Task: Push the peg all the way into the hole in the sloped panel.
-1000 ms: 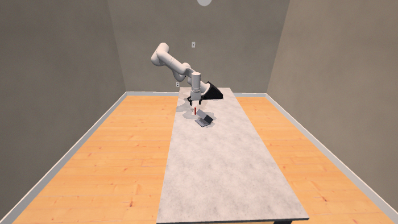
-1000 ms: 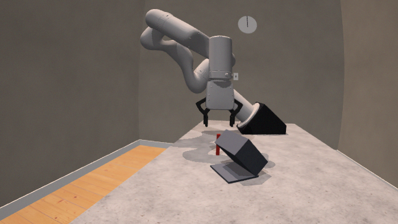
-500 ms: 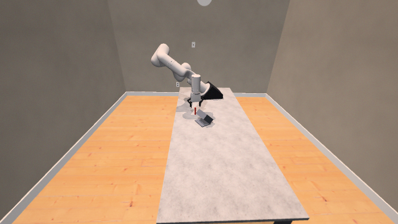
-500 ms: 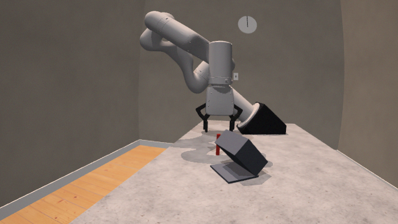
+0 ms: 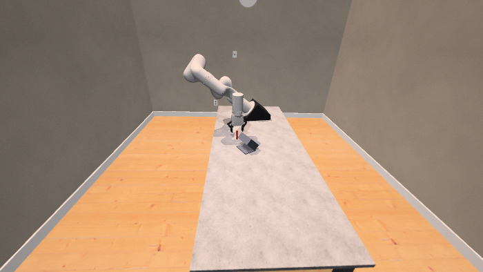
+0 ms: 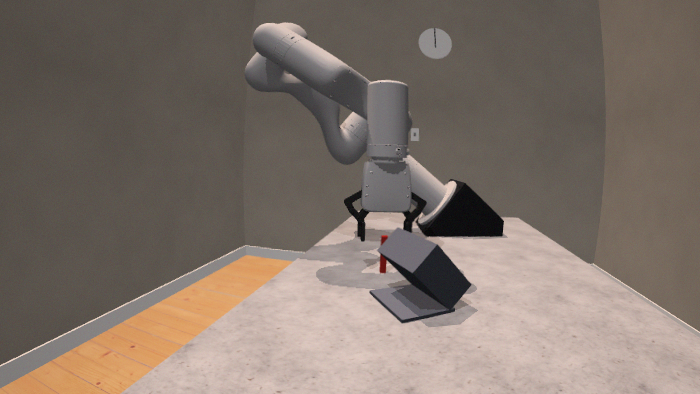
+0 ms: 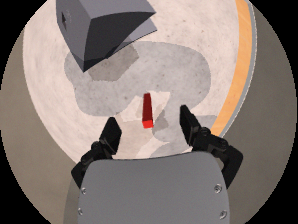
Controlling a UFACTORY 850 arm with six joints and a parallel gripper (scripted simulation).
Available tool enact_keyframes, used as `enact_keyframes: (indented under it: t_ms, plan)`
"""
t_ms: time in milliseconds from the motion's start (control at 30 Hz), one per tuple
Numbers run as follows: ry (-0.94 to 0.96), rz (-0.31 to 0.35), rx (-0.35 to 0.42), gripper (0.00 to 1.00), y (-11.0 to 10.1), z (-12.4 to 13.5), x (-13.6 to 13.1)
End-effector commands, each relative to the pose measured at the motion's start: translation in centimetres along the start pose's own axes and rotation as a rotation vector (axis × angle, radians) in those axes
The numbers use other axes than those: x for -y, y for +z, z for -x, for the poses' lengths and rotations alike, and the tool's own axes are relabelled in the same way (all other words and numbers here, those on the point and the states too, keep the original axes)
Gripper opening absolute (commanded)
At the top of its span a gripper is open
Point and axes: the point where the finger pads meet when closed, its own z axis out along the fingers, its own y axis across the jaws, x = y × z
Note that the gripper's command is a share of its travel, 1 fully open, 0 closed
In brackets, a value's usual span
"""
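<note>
You are looking at a bare room: plain walls (image 5: pixel 69 86) are enclosing a wooden floor (image 5: pixel 131 193), one long table (image 5: pixel 276 207) and a wall clock (image 6: pixel 435 43).
</note>
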Motion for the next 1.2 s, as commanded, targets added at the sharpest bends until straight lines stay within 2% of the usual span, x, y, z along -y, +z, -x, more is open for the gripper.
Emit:
enact_keyframes:
  t_ms: [0,167,300,367,667,933,1167]
  plan:
    - [0.0,0.0,-0.001,1.0,0.3,0.0,0.0]
    - [0.0,0.0,-0.001,1.0,0.7,0.0,0.0]
    - [0.0,0.0,-0.001,0.7,0.5,0.0,0.0]
    - [0.0,0.0,-0.001,0.7,0.5,0.0,0.0]
    - [0.0,0.0,-0.001,0.02,0.5,0.0,0.0]
    - [0.001,0.0,-0.001,0.0,-0.4,-0.1,0.0]
    - [0.001,0.0,-0.001,0.0,-4.1,-0.1,0.0]
